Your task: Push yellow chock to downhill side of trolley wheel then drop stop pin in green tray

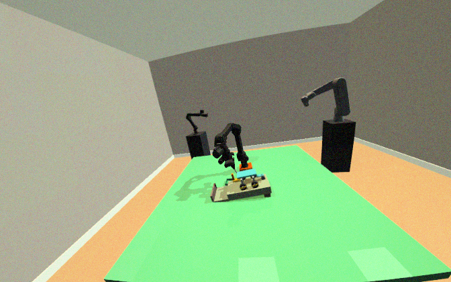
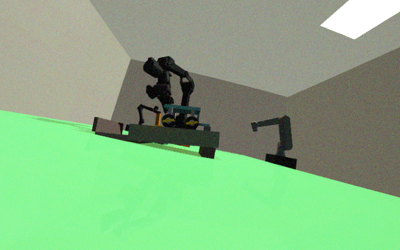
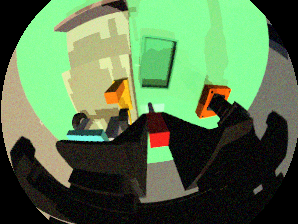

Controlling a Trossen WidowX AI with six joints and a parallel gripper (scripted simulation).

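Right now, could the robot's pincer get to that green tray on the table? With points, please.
Probably yes. The pincer [image 3: 153, 116], shut on the red-headed pin [image 3: 159, 136], seems to have open space toward the tray [image 3: 173, 62]; the ramp [image 3: 92, 63] and yellow chock [image 3: 116, 93] lie off to one side.
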